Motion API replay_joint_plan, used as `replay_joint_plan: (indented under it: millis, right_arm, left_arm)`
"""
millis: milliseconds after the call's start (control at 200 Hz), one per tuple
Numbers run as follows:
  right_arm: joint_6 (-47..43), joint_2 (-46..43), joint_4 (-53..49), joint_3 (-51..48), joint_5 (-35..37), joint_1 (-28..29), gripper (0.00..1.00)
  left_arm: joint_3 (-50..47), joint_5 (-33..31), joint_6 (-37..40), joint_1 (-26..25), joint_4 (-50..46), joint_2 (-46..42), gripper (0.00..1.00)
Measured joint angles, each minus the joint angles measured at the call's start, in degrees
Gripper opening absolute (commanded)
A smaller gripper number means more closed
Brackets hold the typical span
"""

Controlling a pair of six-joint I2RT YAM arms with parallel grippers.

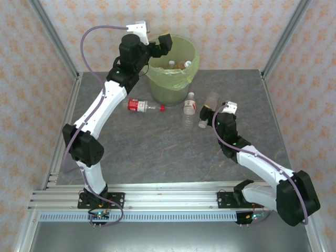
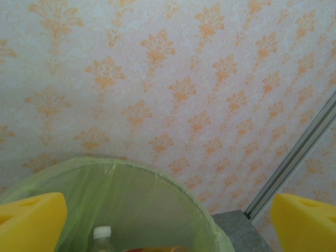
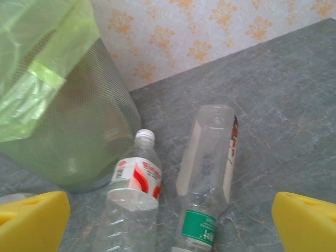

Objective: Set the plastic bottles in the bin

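The bin (image 1: 169, 90), round and lined with a light green bag, stands at the upper middle of the top view, near the far edge of the bench (image 1: 157, 152). Inside it lie at least two plastic bottles, one with a white cap (image 1: 171, 63) and one with an orange-looking label (image 1: 185, 64). Three more lie on the bench just below the bin: a red-labelled bottle (image 1: 143, 106) to the lower left, a white-capped bottle (image 1: 189, 108) with a red-and-white label in the middle, and a clear bottle (image 1: 210, 103) just to its right. These two lie side by side, close but apart, in the right wrist view, the clear one with a green band near its neck.

The bench is grey stone-patterned, and aluminium rails (image 1: 168, 197) run along its near edge. Walls (image 1: 226, 26) papered in a pale orange ornament close the space, with metal posts (image 1: 283, 39) at the corners.

The left pincer (image 1: 161, 47) hangs released over the bin's upper-left rim, its yellow pads (image 2: 31, 220) wide apart with nothing between them. The right pincer (image 1: 209, 116) hovers well above the clear bottle's near end, pads (image 3: 307, 223) spread and gripping nothing, and both bottles lie between it and the bin wall
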Motion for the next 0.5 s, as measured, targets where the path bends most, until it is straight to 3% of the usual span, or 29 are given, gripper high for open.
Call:
replay_joint_plan:
  millis: [225,500]
  right_arm:
    - [1.2,3.98,-4.7,2.47,0.76,-1.18,0.99]
    - [7.96,9.03,-8.35,4.04,-4.24,-10.6,0.99]
  left_arm:
    - [-15.3,-4.02,-3.52,0.0,0.42,-10.93,1.0]
    - [-31.58,-15.41,-8.7,0.04,-0.92,-25.05,1.0]
